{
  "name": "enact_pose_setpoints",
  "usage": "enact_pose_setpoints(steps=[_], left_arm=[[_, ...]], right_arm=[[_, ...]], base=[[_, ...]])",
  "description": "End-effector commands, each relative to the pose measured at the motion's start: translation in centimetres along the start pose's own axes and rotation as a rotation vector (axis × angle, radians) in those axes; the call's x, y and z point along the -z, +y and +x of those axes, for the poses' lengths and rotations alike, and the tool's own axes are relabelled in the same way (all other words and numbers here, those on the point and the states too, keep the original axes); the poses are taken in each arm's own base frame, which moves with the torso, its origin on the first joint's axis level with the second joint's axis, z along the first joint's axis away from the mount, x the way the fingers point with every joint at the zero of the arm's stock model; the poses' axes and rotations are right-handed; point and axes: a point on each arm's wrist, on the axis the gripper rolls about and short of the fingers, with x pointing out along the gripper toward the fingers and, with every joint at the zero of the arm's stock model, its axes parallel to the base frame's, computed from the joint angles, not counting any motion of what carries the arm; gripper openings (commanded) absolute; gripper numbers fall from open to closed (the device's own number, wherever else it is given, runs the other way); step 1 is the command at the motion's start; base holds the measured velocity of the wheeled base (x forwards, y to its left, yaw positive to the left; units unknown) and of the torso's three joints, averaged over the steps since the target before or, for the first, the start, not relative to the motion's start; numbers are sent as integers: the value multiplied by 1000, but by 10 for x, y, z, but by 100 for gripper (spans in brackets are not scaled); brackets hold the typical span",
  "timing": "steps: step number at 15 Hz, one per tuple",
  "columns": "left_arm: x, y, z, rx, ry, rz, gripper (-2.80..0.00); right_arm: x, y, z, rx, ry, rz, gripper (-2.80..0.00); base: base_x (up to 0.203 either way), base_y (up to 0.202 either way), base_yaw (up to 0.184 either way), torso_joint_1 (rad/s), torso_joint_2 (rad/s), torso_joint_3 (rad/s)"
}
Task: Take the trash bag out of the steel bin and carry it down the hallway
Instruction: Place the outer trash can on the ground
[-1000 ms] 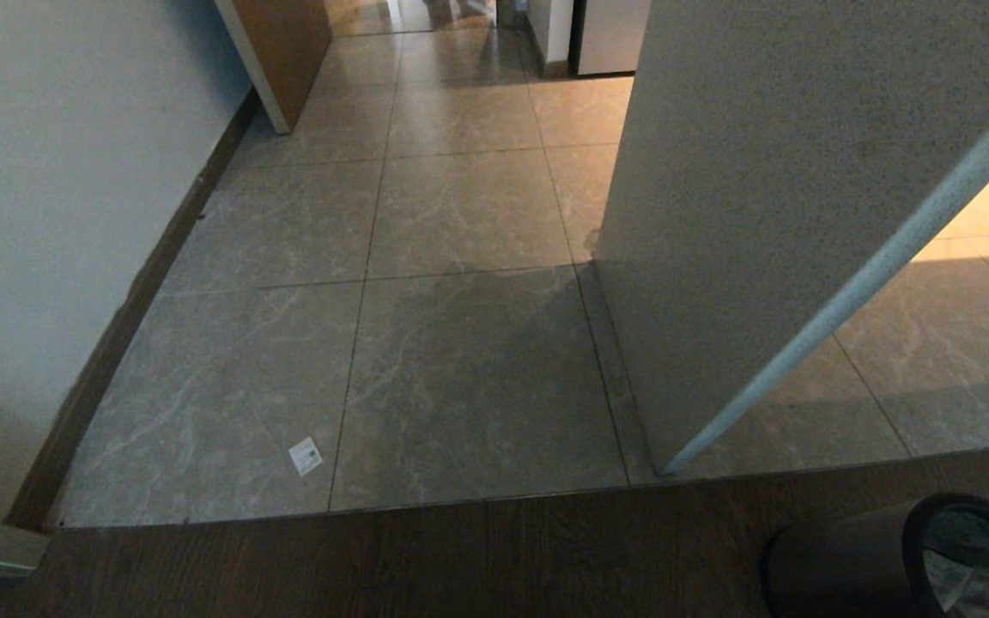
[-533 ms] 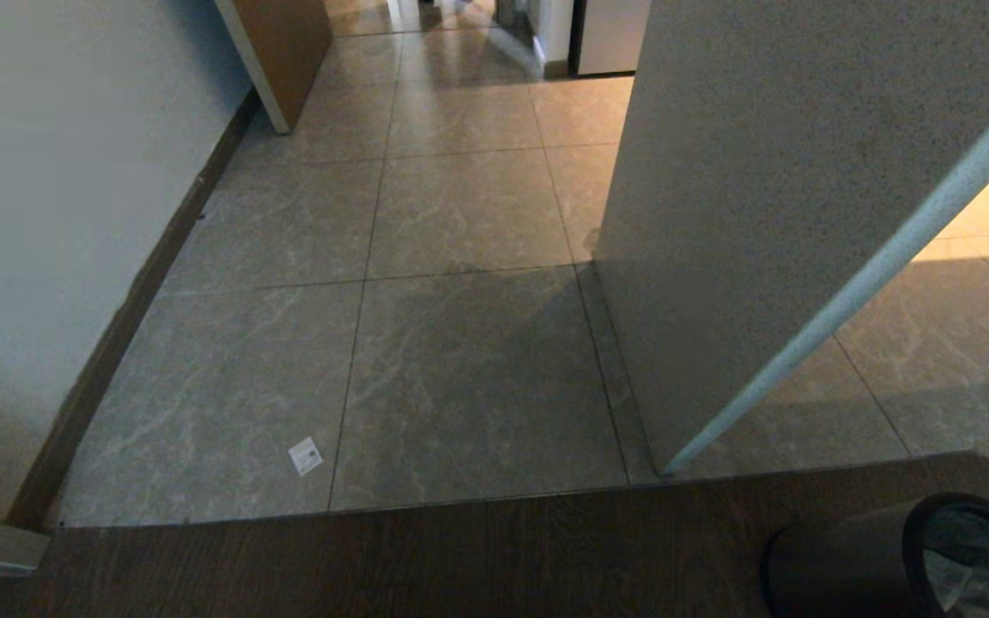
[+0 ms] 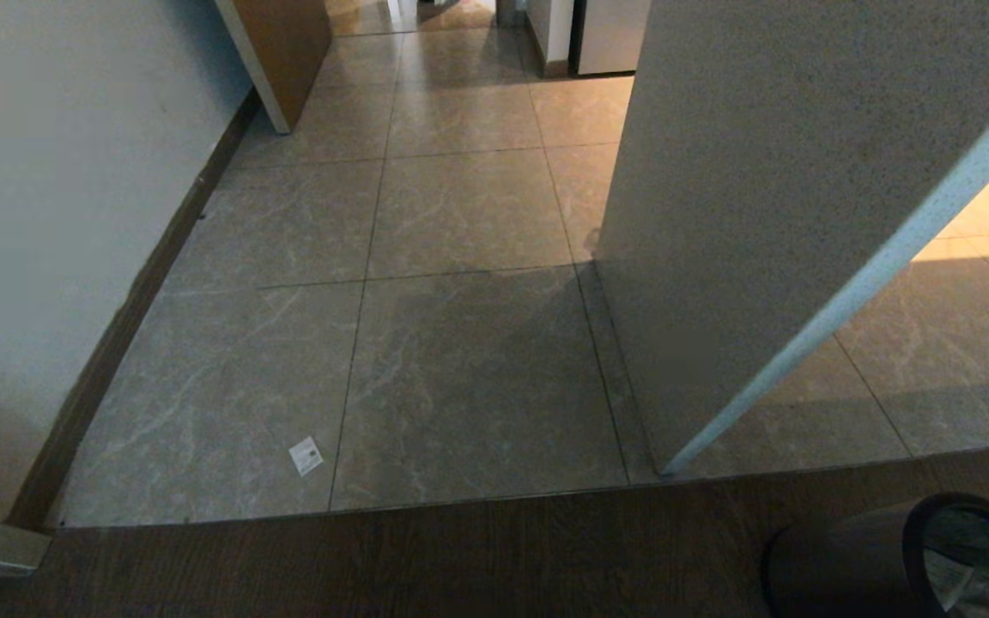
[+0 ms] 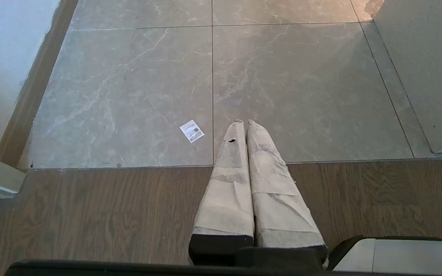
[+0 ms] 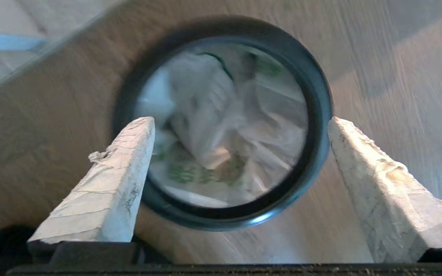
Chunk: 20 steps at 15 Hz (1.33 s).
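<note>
The bag [image 5: 221, 130] lies crumpled inside the bin [image 5: 319, 115], filling its round mouth: thin whitish plastic with green print on it, the print too smeared to read, and a dark green line curving near one edge. The bin stands on the wood floor [image 3: 426, 558] at the robot's near right; in the head view only part of its black rim [image 3: 915, 541] and dark side show at the lower right corner, with a bit of the pale bag visible inside. The right gripper [image 5: 240, 124] hangs above the bin, looking straight down into it, its two cloth-wrapped fingers [image 5: 121, 168] spread wide apart, one over the rim on each side, holding nothing and touching neither bag nor rim as far as can be seen. A pale bit at the right edge of the head view, just over the rim, may be one of those fingers, but that cannot be told. The left gripper [image 4: 243, 123] sits low on the robot's left, well apart from the bin, its wrapped fingers pressed together and empty, pointing out over the line where wood meets tile. Just beyond that line a small white label [image 4: 192, 131] lies flat on the tile [image 3: 460, 378], with dark print like a code, too small to read. The glossy marbled tiles run on ahead as a hallway [image 3: 452, 103] between a white wall [image 3: 57, 215] with a dark baseboard on the left and a speckled grey wall corner [image 3: 769, 197] on the right.
</note>
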Motion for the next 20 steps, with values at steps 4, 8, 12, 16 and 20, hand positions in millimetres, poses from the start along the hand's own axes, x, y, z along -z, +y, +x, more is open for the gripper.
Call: enact_pose_setpoints(steps=[4,8,12,16,20], left_arm=[[0,0,0,0,0,0,-280],[0,0,0,0,0,0,-280],[0,0,0,0,0,0,-280],[0,0,0,0,0,0,-280],[0,0,0,0,0,0,-280]], right_arm=[[13,-22,50,22,74,41,0],[27,-39,67,46,121,85,0],[38,-40,80,29,166,98,0],[34,-55,100,50,144,107,0],[41,-62,117,61,144,110,0]], base=[[0,0,0,0,0,0],[0,0,0,0,0,0],[0,0,0,0,0,0],[0,0,0,0,0,0],[0,0,0,0,0,0]])
